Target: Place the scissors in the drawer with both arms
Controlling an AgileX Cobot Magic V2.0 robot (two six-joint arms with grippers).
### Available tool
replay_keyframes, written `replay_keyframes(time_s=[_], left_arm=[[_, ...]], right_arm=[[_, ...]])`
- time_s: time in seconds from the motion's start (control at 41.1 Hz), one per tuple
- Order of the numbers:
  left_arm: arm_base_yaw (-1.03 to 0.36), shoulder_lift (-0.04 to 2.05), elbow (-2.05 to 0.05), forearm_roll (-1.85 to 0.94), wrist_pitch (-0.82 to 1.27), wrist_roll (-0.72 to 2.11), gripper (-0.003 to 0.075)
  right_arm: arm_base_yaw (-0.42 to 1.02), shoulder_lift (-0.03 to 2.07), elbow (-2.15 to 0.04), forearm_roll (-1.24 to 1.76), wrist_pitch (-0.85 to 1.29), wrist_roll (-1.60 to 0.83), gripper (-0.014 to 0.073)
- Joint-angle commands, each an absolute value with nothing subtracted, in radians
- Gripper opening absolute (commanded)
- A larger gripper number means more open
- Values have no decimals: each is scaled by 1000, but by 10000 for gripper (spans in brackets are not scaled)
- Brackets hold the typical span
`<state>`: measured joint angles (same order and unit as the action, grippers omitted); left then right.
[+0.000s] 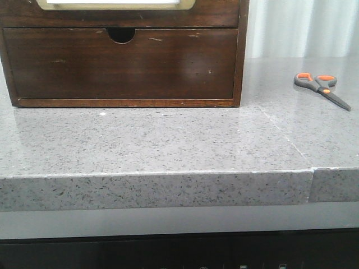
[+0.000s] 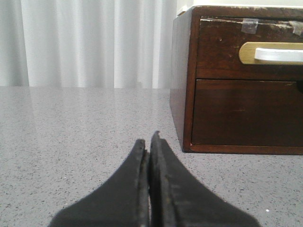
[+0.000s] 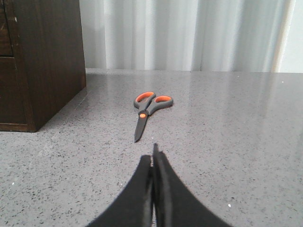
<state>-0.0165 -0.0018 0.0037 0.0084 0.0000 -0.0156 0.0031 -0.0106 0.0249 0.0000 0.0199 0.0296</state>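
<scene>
The scissors (image 1: 321, 86) lie flat on the grey stone counter to the right of the wooden cabinet, closed, with grey handles and orange-lined loops. In the right wrist view the scissors (image 3: 147, 110) lie a short way ahead of my right gripper (image 3: 154, 152), blade tip pointing at it; the gripper is shut and empty. The upper drawer (image 1: 118, 12) is closed; its pale panel with cream-yellow rim (image 2: 274, 53) shows in the left wrist view. My left gripper (image 2: 149, 142) is shut and empty, low over the counter, left of the cabinet. Neither gripper shows in the front view.
The lower plain-fronted drawer (image 1: 120, 64) with a semicircular finger notch is closed. The cabinet's side wall (image 3: 45, 61) stands left of the scissors. White curtains (image 3: 189, 33) hang behind the counter. The counter's front edge (image 1: 157, 190) has a seam at the right (image 1: 311, 185).
</scene>
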Motion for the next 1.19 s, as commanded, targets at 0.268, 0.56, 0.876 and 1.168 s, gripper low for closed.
replay_keyframes(time_s=[0.268, 0.56, 0.876, 1.168], left_arm=[[-18, -17, -36, 13, -102, -25, -20], [-18, -12, -333, 9, 140, -25, -20], [-18, 192, -661, 0, 343, -25, -20], [-18, 419, -755, 0, 477, -25, -20]], right_arm=[[4, -27, -47, -8, -13, 30, -69], [4, 16, -315, -40, 184, 29, -69], [4, 246, -608, -40, 349, 29, -69], [4, 469, -722, -40, 481, 29, -69]])
